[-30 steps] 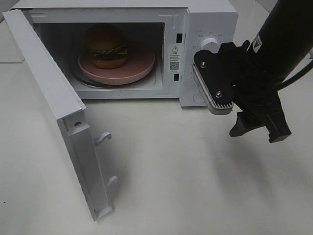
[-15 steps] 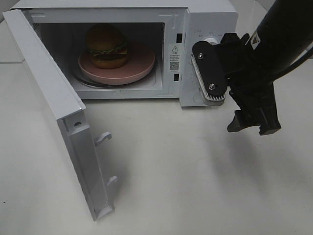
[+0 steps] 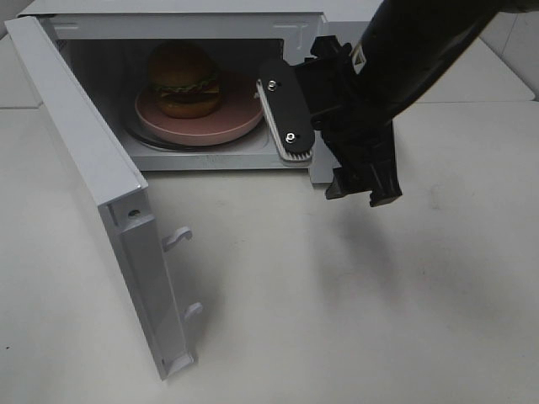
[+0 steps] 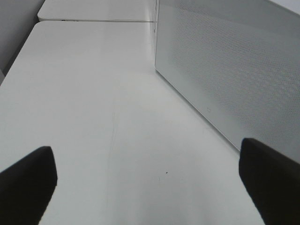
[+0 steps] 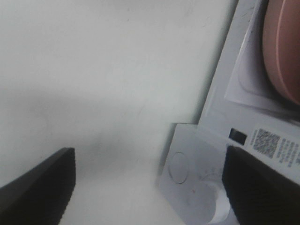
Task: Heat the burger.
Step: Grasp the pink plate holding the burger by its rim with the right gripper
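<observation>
**Burger** [image 3: 184,80]: sits left of centre on the pink plate [image 3: 244,114], inside the microwave [image 3: 168,10]. Loaded, I judge.

**Door** [image 3: 84,160]: swung fully open toward me. As I read it, the step in hand is shutting it, and the heat setting comes after.

**Right gripper** [image 3: 362,192]: jaws wide and empty, hanging above the table [image 3: 337,320] just in front of the microwave's right side. I would pull this arm clear of the door's arc first.

**Left gripper** [image 4: 147,187]: jaws wide and empty, near the door's outer face, so it is well placed to push.

**Hard to see:**
- The left arm is absent from the high view.
- The right arm covers the control panel there.
- My right wrist view catches only the plate's edge.
</observation>
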